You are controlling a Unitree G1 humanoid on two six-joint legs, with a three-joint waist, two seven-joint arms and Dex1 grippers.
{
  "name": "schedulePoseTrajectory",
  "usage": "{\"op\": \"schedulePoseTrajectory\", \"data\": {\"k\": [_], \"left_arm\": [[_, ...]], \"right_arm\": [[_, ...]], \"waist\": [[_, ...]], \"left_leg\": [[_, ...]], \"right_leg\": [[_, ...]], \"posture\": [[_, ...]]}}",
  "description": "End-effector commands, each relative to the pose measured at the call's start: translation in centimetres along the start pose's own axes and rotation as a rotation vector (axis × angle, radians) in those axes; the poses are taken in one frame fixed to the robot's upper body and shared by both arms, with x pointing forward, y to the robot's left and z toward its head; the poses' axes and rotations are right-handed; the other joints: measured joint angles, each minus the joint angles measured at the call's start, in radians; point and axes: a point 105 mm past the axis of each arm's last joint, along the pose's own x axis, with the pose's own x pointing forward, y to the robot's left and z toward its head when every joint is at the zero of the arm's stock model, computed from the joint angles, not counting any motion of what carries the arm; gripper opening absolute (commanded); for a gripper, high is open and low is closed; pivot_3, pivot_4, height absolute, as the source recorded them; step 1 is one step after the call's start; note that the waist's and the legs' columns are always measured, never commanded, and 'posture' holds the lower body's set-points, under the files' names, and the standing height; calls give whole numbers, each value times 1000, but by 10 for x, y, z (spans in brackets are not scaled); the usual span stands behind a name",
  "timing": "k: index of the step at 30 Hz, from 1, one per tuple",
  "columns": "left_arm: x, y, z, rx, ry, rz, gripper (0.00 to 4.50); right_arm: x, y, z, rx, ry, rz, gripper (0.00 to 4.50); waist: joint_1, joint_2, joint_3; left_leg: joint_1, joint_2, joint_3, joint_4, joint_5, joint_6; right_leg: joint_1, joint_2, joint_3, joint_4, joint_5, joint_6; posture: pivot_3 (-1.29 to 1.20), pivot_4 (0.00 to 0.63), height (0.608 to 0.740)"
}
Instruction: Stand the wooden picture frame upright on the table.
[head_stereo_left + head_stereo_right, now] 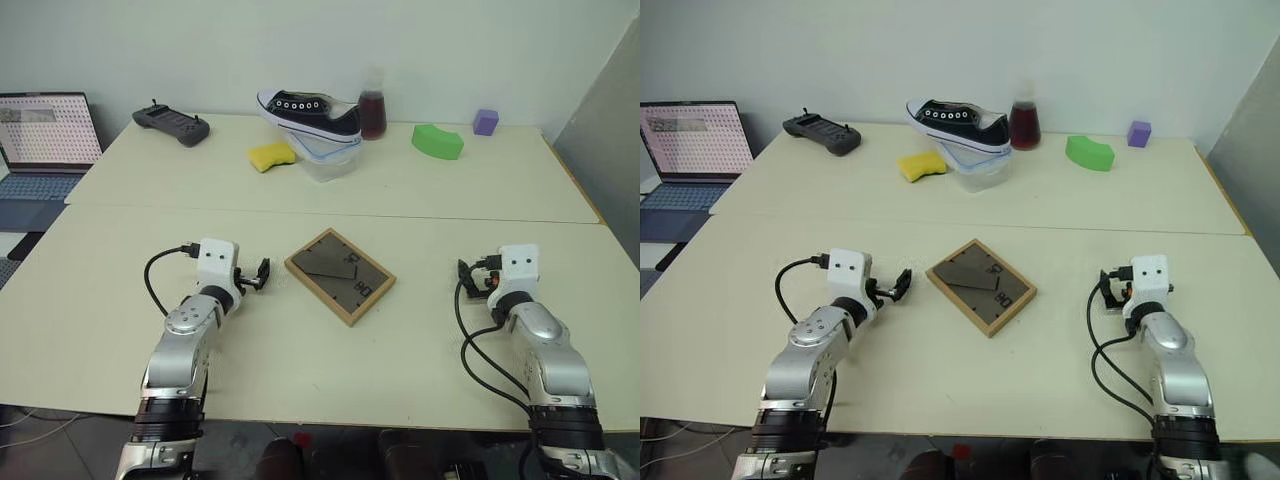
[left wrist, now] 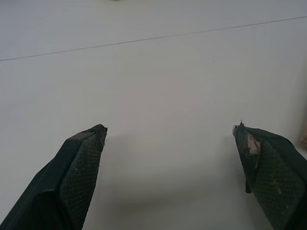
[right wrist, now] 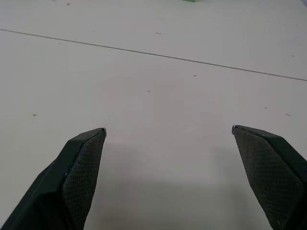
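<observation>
While the wooden picture frame (image 1: 340,275) lies flat and back-up at the middle of the table (image 1: 420,350), turned like a diamond, both arms wait on either side. The left gripper (image 1: 256,276) sits at the frame's 9 o'clock, just beside it; the right gripper (image 1: 475,280) sits at 3 o'clock, well apart. Each has its fingers spread wide and empty.

The frame looks light and stiff, probably with glass on its hidden face, so it likely wants gentle handling. Its smooth wood may slide on the tabletop. A pinch across one raised rim edge seems the best hold; the grey backboard's easel flap must swing out to prop it.

At 12 o'clock, a clear plastic tub (image 1: 325,158) carries a black sneaker (image 1: 312,113) across its rim, and a flask (image 1: 373,110) holds dark red liquid.
</observation>
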Motion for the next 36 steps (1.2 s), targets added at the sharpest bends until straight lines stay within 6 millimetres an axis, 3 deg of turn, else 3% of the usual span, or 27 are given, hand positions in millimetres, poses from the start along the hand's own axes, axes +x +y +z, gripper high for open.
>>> {"op": "schedulePoseTrajectory", "data": {"k": [1, 6, 10, 14, 16, 19, 23, 28, 31, 36], "left_arm": [[1, 9, 10, 18, -37, 23, 4500], [-1, 2, 25, -13, -62, -65, 4500], [-13, 6, 47, 55, -62, -237, 4500], [-29, 5, 62, 159, -21, -462, 3765], [-36, 3, 63, 190, 15, -556, 3290], [-40, 2, 62, 237, 52, -621, 2616], [-37, -9, 57, 266, 63, -640, 1663], [-32, -33, 40, 250, 60, -636, 567], [-31, -43, 28, 242, 70, -624, 48], [-12, -53, 11, 227, 89, -554, 48]], "right_arm": [[3, 3, 22, -36, -72, 21, 4464], [7, 11, 37, -32, -103, 110, 4464], [3, 29, 66, -99, -128, 411, 4464], [-10, 46, 75, -219, -47, 790, 3688], [-7, 45, 75, -280, -12, 862, 3175], [4, 45, 75, -343, 7, 903, 2358], [26, 59, 79, -357, -26, 895, 1300], [46, 65, 59, -370, 13, 808, 94], [46, 73, 57, -357, -5, 825, 0], [34, 100, 40, -366, 9, 882, 0]], "waist": [[1, 0, 0], [1, 0, 0], [-3, 0, 1], [-3, 1, 1], [-4, 1, 2], [-4, 1, 2], [-5, 1, 2], [-3, 1, 2], [-2, 1, 2], [1, 1, 2]], "left_leg": [[0, 0, 0, 0, 0, 0], [-1, 0, 0, 0, 0, 0], [0, 0, 0, 0, 0, 0], [0, 0, -1, -1, 0, 0], [1, 0, -1, -1, 0, 0], [1, 0, 0, -1, 0, 1], [0, 0, 0, 0, 0, 1], [-1, 1, 0, 0, 0, 0], [-1, 0, 0, 0, 0, 0], [-1, 0, 0, 1, 0, 0]], "right_leg": [[0, 0, 0, 0, 0, 0], [0, 0, 0, -1, 0, 0], [0, 0, 0, 0, 0, 0], [0, 1, -1, -1, 0, 0], [1, 1, -1, -2, 0, 0], [1, 1, -1, -2, 0, 0], [0, 1, 0, -2, 0, 0], [-1, 0, -1, -2, 0, 0], [-1, -1, -1, -2, 0, 0], [-1, -1, -1, 0, 0, 0]], "posture": [[0, 150, 740], [0, 150, 740], [0, 150, 740], [0, 150, 740], [0, 150, 740], [0, 150, 740], [0, 150, 740], [0, 150, 740], [0, 150, 740], [0, 150, 740]]}}
